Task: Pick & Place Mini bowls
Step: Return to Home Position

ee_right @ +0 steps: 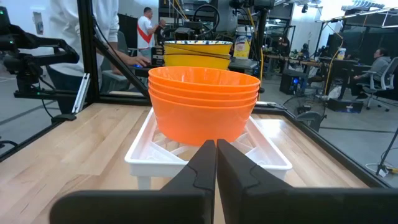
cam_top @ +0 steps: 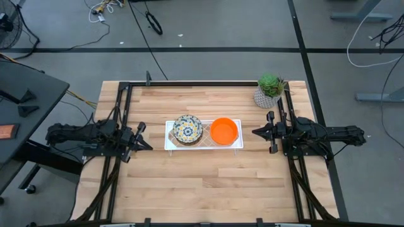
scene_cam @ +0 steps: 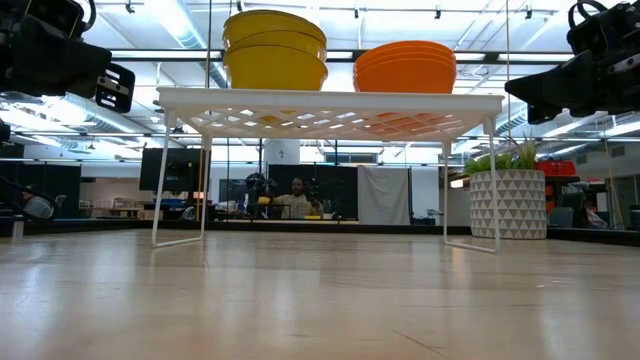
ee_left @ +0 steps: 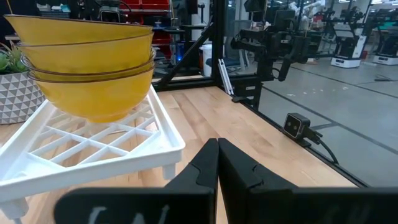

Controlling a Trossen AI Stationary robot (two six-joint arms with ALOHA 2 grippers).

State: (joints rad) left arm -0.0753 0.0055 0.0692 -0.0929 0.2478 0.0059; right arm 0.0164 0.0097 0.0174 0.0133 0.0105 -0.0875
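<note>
Now both stacks sit on the shelf (cam_top: 169,142), the orange bowls (cam_top: 224,131) beside the patterned bowls (cam_top: 187,128). Mouths face up; being round, their only long axis is each stack's vertical. The left gripper (ee_left: 217,142) and right gripper (ee_right: 216,143) flank the shelf, fingers pressed together, empty. Homing should draw level, away from the shelf.
</note>
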